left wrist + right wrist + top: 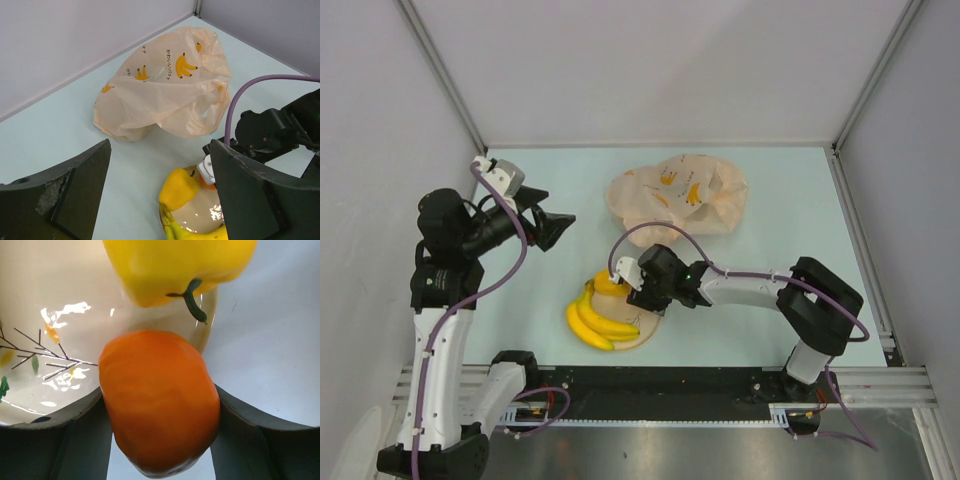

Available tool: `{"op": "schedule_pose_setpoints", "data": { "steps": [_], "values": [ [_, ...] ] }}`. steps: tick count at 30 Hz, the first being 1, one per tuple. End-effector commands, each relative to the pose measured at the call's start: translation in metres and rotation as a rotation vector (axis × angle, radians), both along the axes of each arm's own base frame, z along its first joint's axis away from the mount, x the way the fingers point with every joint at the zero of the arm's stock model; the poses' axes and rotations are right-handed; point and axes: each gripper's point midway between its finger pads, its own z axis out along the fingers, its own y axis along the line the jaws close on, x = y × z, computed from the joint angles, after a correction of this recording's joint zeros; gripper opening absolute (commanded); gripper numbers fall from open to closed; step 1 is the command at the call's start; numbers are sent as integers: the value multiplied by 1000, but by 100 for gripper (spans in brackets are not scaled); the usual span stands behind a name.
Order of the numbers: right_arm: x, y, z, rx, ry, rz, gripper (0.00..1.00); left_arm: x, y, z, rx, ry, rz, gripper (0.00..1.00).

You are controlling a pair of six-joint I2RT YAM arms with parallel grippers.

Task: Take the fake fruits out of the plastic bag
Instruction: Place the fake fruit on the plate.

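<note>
the right gripper (161, 412) pinches the small orange ball (159, 390) over the rim of the cream plate (45, 295) near the table's front edge, beside the yellow pepper (175, 265) and the banana bunch (596, 324). the left gripper (558, 227) hangs spread wide (holding nothing). the plastic bag (676, 195) sits toward the back edge, its bulge perhaps hiding more fruit.

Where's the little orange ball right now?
In the right wrist view, the orange ball is clamped in the right gripper, at the rim of the plate, just beside the yellow pepper piece.
</note>
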Motion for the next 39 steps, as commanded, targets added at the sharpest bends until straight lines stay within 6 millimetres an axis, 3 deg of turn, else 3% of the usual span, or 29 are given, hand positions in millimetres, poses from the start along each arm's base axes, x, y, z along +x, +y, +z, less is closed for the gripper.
{"op": "schedule_pose_setpoints", "data": {
  "steps": [1, 6, 7, 10, 16, 22, 29, 39],
  "values": [
    [-10, 11, 8, 41, -55, 70, 68, -4, -2, 2, -21, -11, -16, 85],
    [-46, 5, 21, 24, 8, 174, 88, -6, -4, -1, -29, -8, -25, 85],
    [-55, 4, 31, 38, 14, 214, 89, -7, -4, -2, -31, -9, -27, 85],
    [-74, -7, 35, 16, 73, 218, 91, -7, -5, -3, -40, -9, -29, 85],
    [-76, -11, 54, 63, 75, 215, 93, -8, -6, -7, -55, 2, -34, 85],
    [-74, -13, 62, 97, 116, 199, 91, -8, -6, -6, -55, -2, -30, 85],
    [-64, -16, 58, 126, 177, 156, 90, -9, -6, -12, -62, 13, -32, 85],
    [-68, -8, 41, 113, 191, 255, 93, -7, -5, -15, -62, 25, -27, 85]
  ]
}}
